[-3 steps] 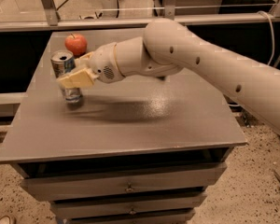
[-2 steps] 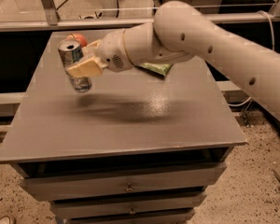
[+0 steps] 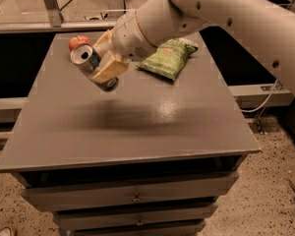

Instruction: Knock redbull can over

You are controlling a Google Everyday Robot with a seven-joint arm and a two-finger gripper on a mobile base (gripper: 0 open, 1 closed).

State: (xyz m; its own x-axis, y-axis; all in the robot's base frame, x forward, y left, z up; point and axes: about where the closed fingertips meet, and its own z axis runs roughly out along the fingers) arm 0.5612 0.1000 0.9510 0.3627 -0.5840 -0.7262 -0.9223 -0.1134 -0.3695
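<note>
The redbull can (image 3: 90,63), slim and silver-and-blue, is tilted with its silver pull-tab top facing up and left. It hangs over the left part of the grey table (image 3: 137,127); its lower end is well above the surface. My gripper (image 3: 104,58) is shut on the can, with one tan finger (image 3: 111,69) across its body and the other behind it. The white arm reaches in from the upper right.
A red apple (image 3: 77,41) sits just behind the can near the table's far left. A green chip bag (image 3: 170,56) lies at the far middle, right of the gripper. The table's drawers face front; floor lies beyond its edges.
The can stood upright on the table with the gripper around it. It is now tipped well over, top toward the left. The arm has shifted right, uncovering the chip bag.
</note>
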